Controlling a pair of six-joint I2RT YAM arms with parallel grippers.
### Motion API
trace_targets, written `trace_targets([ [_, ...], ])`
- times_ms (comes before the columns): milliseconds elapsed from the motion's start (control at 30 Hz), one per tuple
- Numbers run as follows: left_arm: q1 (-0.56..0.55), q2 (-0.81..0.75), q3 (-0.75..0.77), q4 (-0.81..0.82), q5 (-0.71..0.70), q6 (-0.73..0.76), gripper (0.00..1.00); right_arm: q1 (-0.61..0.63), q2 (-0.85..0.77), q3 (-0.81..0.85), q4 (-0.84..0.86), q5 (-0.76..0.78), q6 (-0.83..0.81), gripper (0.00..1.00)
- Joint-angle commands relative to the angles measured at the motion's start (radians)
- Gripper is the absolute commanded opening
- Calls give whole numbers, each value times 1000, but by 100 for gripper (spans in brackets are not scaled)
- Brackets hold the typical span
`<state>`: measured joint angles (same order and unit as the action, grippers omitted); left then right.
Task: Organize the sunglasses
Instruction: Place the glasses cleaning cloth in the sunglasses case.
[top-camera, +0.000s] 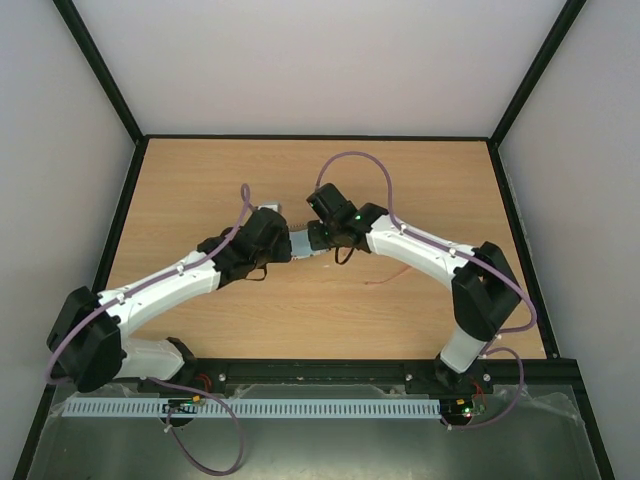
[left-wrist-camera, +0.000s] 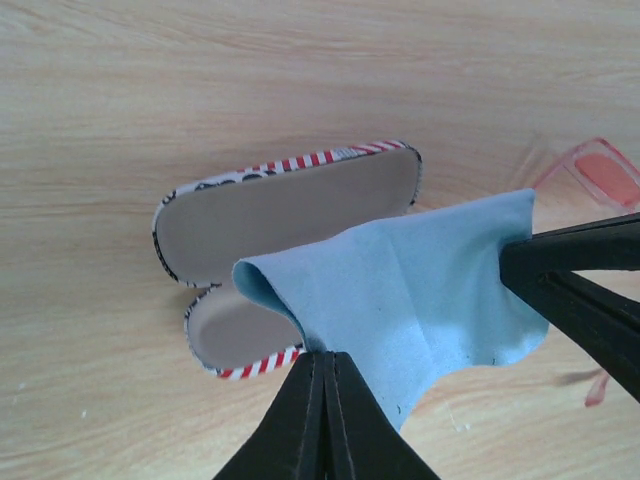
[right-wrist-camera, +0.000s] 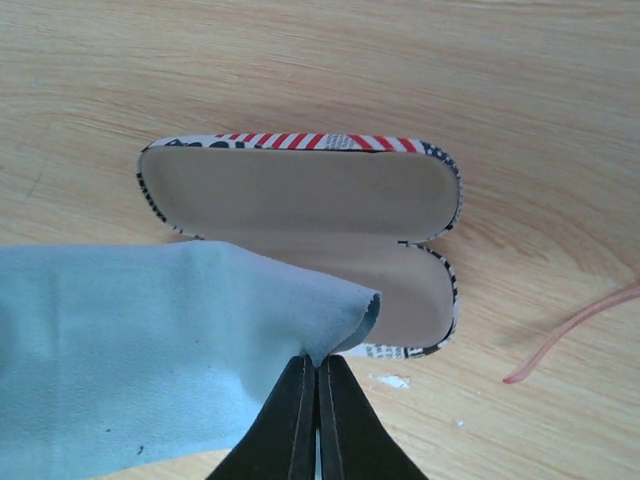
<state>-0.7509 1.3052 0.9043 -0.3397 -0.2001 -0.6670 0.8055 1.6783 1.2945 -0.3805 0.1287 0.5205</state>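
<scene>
Red-orange and see-through, the sunglasses (left-wrist-camera: 604, 170) lie flat on the wooden table (left-wrist-camera: 120, 90), near the open flag-print case (right-wrist-camera: 300, 200) and touched by neither arm. A light blue cloth (left-wrist-camera: 420, 290) hangs over the case. It is stretched between the left gripper (left-wrist-camera: 326, 354) and the right gripper (right-wrist-camera: 317, 360), each pinched tight on an edge of it.

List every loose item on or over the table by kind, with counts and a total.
Open flag-print case: 1
Light blue cloth: 1
Red-orange sunglasses: 1
Total: 3
</scene>
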Motion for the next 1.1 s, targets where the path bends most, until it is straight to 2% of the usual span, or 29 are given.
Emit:
trace_targets([
  [0, 15, 24, -58, 137, -73, 55, 2, -12, 40, 28, 24, 37, -70, 1],
  [367, 51, 152, -101, 327, -102, 99, 2, -54, 144, 71, 84, 28, -120, 1],
  [800, 83, 239, -113, 415, -124, 110, 2, -106, 216, 94, 125, -23, -143, 1],
  [1067, 111, 279, -135, 463, -90, 109, 2, -114, 261, 126, 127, -39, -149, 1],
])
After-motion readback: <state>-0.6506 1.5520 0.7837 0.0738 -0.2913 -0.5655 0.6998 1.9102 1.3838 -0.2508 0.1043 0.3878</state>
